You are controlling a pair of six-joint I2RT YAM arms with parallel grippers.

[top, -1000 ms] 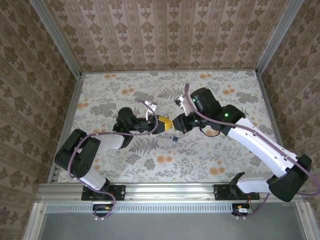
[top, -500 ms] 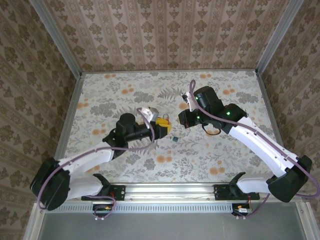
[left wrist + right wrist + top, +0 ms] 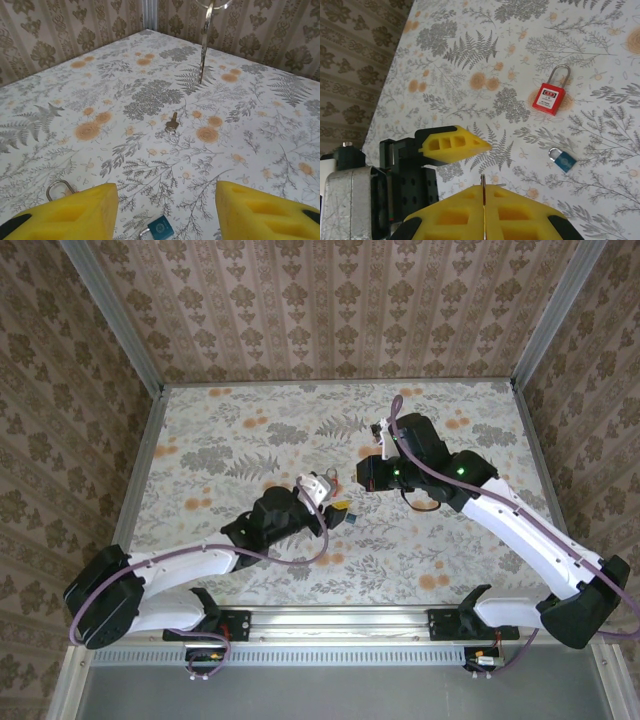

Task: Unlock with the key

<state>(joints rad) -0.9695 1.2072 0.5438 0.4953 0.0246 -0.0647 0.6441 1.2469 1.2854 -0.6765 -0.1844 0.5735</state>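
Note:
My right gripper (image 3: 483,188) (image 3: 368,476) is shut on the key (image 3: 483,180), a thin metal piece seen edge-on between its yellow pads. In the left wrist view this key (image 3: 204,45) hangs blade-down from above. My left gripper (image 3: 165,215) (image 3: 324,498) stands open well above the table, nothing between its fingers (image 3: 75,210). A red padlock (image 3: 550,97) (image 3: 331,481) lies flat with its shackle (image 3: 59,186) beside my left finger. A tiny blue-teal padlock (image 3: 160,228) (image 3: 563,159) (image 3: 352,515) lies just ahead of the open jaws.
A small brass key (image 3: 172,122) lies loose on the floral tablecloth (image 3: 125,100) farther out. Patterned walls (image 3: 330,310) close the table on three sides. My left arm's black wrist (image 3: 405,185) sits close below the right fingers.
The two grippers were together at the table's middle; they have moved slightly apart. My left gripper dropped toward the near side and opened. My right gripper moved back a little, still shut.

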